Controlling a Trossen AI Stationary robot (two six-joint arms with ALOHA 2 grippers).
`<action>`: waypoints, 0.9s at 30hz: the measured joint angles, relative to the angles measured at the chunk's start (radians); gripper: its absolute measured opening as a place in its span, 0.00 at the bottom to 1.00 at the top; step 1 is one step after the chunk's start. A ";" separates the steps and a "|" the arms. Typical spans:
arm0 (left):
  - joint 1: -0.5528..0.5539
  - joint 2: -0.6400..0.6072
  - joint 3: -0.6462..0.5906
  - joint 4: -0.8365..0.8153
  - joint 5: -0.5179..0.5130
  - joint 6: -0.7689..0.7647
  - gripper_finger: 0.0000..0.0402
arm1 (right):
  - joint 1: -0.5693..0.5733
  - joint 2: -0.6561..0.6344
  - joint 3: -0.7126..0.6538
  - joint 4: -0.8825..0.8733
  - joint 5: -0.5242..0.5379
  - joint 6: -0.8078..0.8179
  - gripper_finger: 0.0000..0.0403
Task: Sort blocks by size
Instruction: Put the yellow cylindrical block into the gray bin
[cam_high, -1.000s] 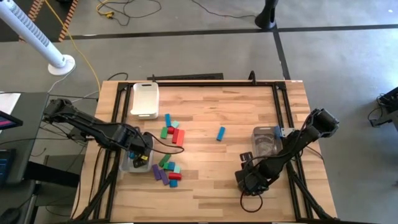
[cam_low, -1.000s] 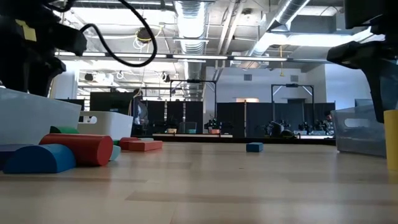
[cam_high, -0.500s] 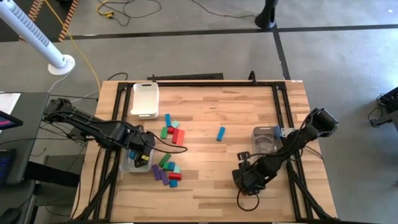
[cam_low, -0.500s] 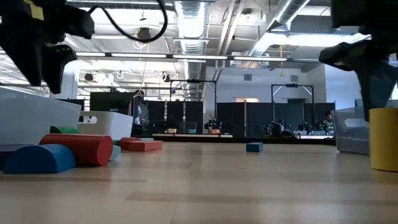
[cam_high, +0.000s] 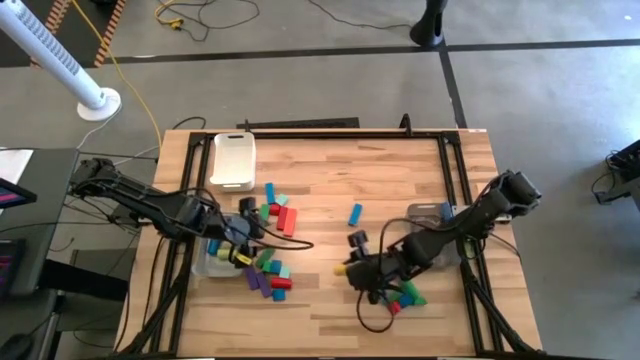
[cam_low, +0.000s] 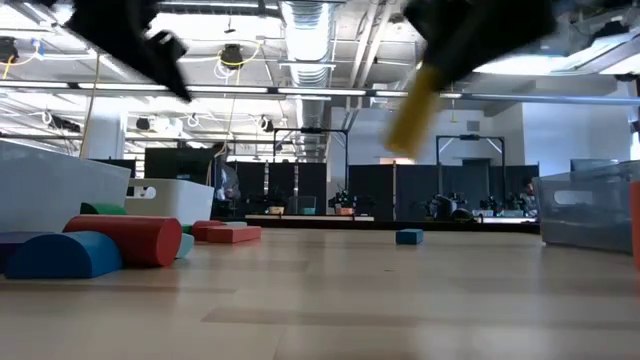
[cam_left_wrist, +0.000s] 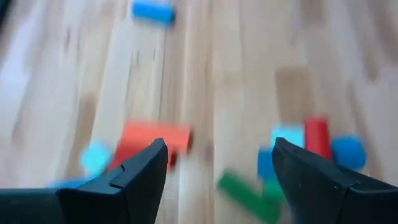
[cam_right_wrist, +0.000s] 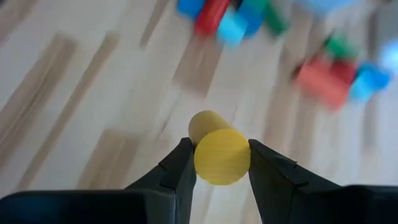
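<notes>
Overhead and wrist views of a pale, straight-grained wooden table (cam_high: 330, 170) framed in black rails.

Right gripper (cam_right_wrist: 219, 167): its two dark, matte fingers (cam_right_wrist: 177, 171) clamp a smooth yellow cylinder (cam_right_wrist: 221, 154) end-on, the round face toward the wrist camera. From above, the gripper (cam_high: 352, 270) sits over the table's middle front, with the yellow cylinder (cam_high: 342, 268) showing at its tip. In the low view the cylinder (cam_low: 408, 108) hangs tilted, clear of the tabletop.

Left gripper (cam_left_wrist: 214, 163): its fingers stand wide apart with nothing between them (bare wood shows in the gap). From above it (cam_high: 243, 235) is at the edge of the main cluster of blocks (cam_high: 272, 262), beside a clear plastic bin (cam_high: 205, 262).

The cluster holds small red, green, blue, teal and purple pieces, bars and cylinders lying close together. A red cylinder (cam_low: 125, 240) and a rounded blue block (cam_low: 65, 254) lie nearest the low camera. A lone blue bar (cam_high: 355, 214) lies apart near the table's centre. A few red, green and blue blocks (cam_high: 403, 297) lie just beside the right arm.

A white rounded tray (cam_high: 232, 160) sits at the far left; a second clear bin (cam_high: 428, 226) stands at the right.
</notes>
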 joint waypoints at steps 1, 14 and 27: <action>0.000 0.000 0.000 0.050 0.000 0.027 0.69 | -0.011 0.000 0.007 0.036 0.002 -0.045 0.38; 0.098 0.027 -0.001 0.351 0.184 0.122 0.69 | -0.113 -0.001 0.021 0.339 0.042 -0.368 0.38; 0.202 0.161 -0.002 0.491 0.412 0.088 0.69 | -0.181 -0.001 0.021 0.386 0.049 -0.419 0.38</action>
